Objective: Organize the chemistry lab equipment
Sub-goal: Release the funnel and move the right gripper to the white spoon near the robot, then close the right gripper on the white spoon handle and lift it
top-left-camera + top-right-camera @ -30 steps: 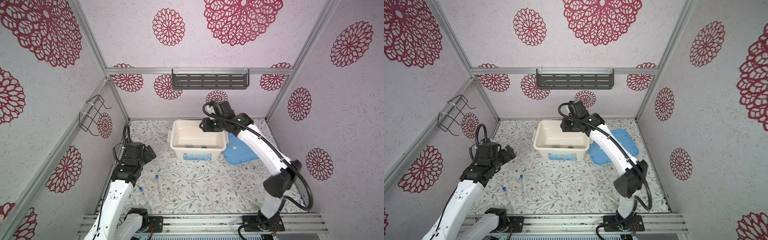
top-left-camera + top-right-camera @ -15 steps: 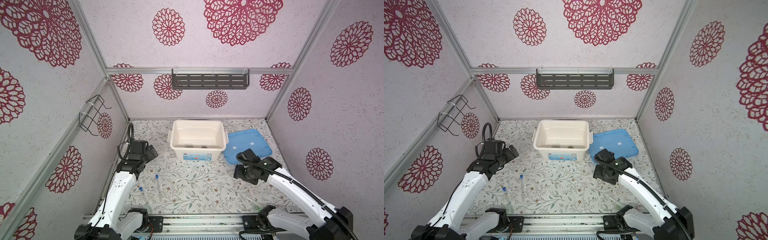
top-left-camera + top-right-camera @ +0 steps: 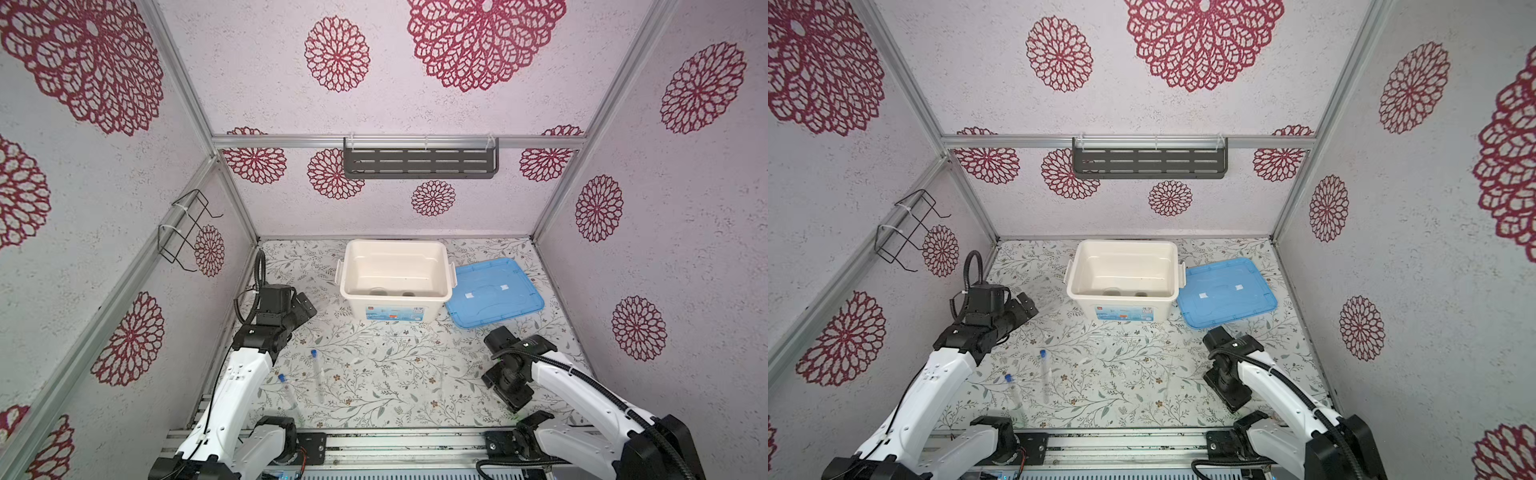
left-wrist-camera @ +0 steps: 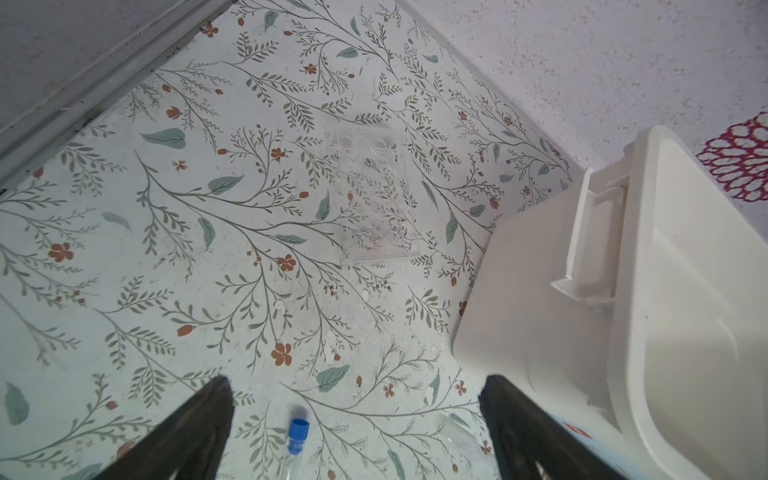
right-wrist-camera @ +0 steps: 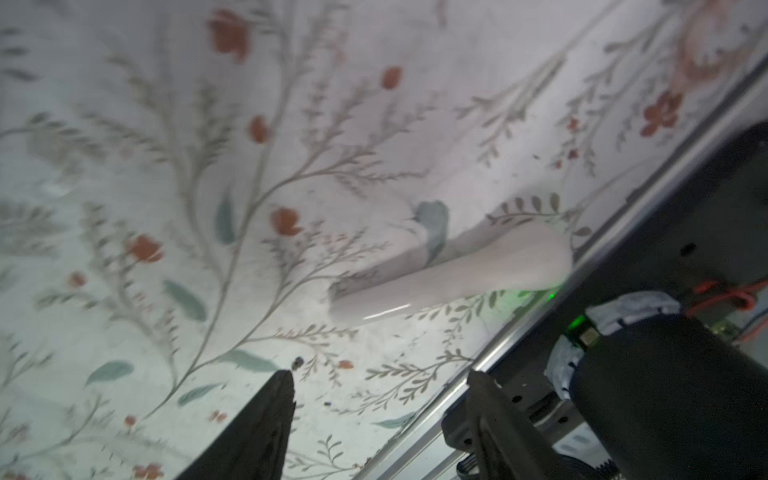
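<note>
Left gripper point(image 4: 355, 384): jaws wide apart, empty, over the floral mat point(image 3: 374, 357) beside the white bin point(image 3: 395, 266).

Right gripper point(image 5: 382, 376): jaws apart, empty, low by the front rail point(image 5: 523, 324). The pale stick point(image 5: 457, 274) lies just ahead.

We log one blue-capped tube point(image 3: 317, 374) and a second tube point(image 3: 288, 391) flat at front-left. The clear rack point(image 4: 374, 199) is near the bin, and two round dishes point(image 3: 378, 292) are inside it.

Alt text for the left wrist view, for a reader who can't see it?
The left gripper hangs open above a floral table, a blue-capped tube lying between its fingers. Ahead sits a clear tube rack, near an open white bin.
</note>
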